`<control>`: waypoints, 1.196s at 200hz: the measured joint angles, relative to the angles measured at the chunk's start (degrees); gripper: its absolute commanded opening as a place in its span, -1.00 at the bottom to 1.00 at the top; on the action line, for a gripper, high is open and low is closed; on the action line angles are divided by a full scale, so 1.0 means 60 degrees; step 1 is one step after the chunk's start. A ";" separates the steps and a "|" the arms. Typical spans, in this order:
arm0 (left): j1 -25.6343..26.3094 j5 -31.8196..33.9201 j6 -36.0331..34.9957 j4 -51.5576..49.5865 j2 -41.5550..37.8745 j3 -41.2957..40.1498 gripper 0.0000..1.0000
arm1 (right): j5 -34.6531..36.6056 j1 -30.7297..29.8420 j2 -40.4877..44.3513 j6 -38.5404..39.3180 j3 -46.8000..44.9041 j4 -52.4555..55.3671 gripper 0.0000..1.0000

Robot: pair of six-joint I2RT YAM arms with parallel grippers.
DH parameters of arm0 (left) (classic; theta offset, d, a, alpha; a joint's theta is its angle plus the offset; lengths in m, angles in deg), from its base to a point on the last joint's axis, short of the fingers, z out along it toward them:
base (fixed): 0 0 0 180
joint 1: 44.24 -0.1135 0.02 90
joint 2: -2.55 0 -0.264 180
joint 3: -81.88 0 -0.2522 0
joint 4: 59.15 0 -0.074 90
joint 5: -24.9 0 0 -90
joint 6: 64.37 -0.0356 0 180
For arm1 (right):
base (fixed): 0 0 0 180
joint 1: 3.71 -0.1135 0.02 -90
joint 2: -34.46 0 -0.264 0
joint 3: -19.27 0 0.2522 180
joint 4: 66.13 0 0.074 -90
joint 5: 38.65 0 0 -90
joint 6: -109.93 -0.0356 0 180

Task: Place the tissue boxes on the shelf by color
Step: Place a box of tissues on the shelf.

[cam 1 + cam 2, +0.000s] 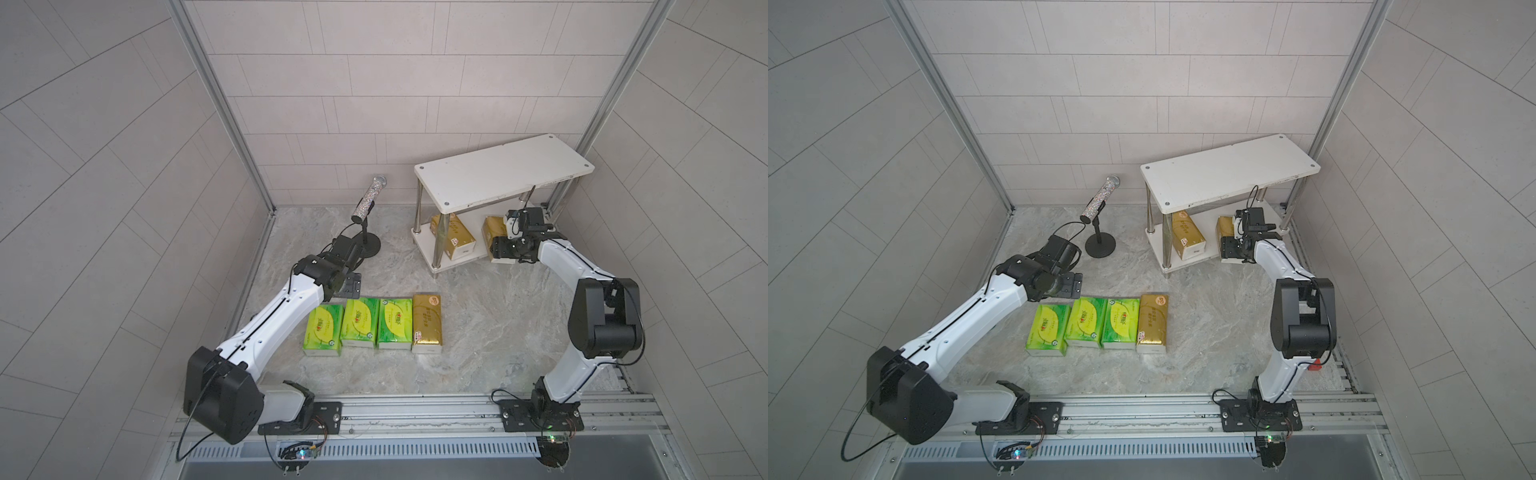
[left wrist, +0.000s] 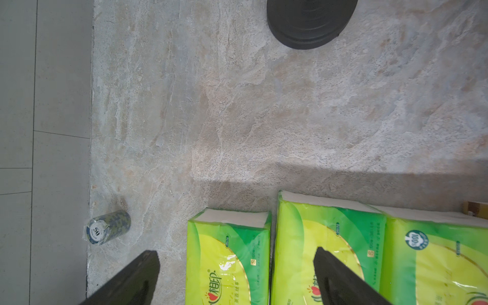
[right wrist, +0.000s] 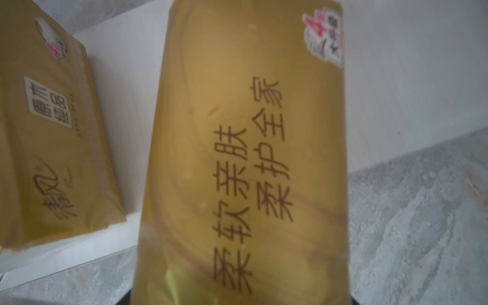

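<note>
Three green tissue boxes (image 1: 324,330) (image 1: 359,322) (image 1: 395,322) lie side by side on the marble table, with a gold tissue box (image 1: 427,324) to their right. My left gripper (image 1: 348,286) hangs open above their far ends; in the left wrist view its fingers (image 2: 148,266) straddle the leftmost green box (image 2: 227,253). The white two-tier shelf (image 1: 503,170) stands at the back right, and one gold box (image 1: 453,237) lies on its lower board. My right gripper (image 1: 498,247) is shut on another gold box (image 3: 243,158), whose far end reaches over the lower board's (image 3: 126,87) right part.
A black-based stand (image 1: 368,247) with a glittery cylinder (image 1: 368,203) is at the back, left of the shelf and just beyond my left wrist. A wrapped roll of poker chips (image 2: 109,227) lies by the table's left edge. Tiled walls close in three sides.
</note>
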 measured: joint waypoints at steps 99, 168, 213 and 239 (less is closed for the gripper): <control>0.0000 0.0586 -0.0157 -0.0135 0.0488 0.0474 1.00 | -0.0554 0.0033 -0.1315 0.2171 0.1494 0.0098 0.59; 0.0000 0.0557 -0.0255 -0.0109 0.0721 0.0474 1.00 | -0.0918 0.0076 -0.1847 0.2721 0.2160 0.0237 0.59; 0.0000 0.0583 -0.0270 -0.0117 0.0841 0.0608 1.00 | -0.0994 0.0080 -0.2040 0.2769 0.2335 0.0153 0.60; 0.0000 0.0583 -0.0280 -0.0124 0.0984 0.0758 1.00 | -0.0984 0.0076 -0.2102 0.2903 0.2422 0.0160 0.61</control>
